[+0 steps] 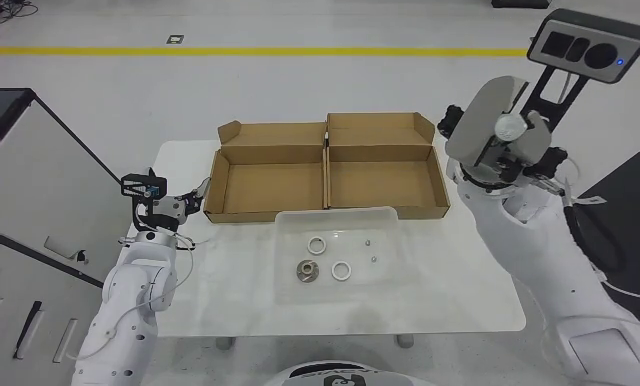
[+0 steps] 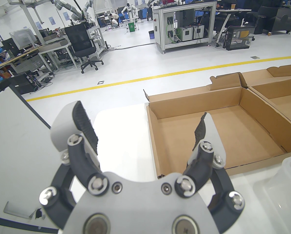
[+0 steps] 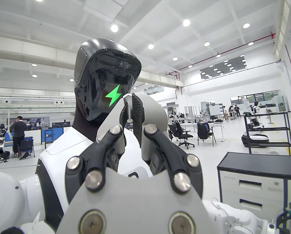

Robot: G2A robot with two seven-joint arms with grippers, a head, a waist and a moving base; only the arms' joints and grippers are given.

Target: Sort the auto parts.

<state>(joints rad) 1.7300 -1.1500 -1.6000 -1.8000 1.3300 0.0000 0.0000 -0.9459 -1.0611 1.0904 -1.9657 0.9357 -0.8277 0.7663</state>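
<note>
The left gripper has its jaws wide apart and holds nothing. It hangs over the white table, just beside the left cardboard box. The right gripper is up high by the table's right side. Its jaws pinch a small metal screw. In the clear tray, near the boxes, lie a white ring, another ring and a grey gear.

Right gripper — jaws clamped on a threaded bolt.
</note>
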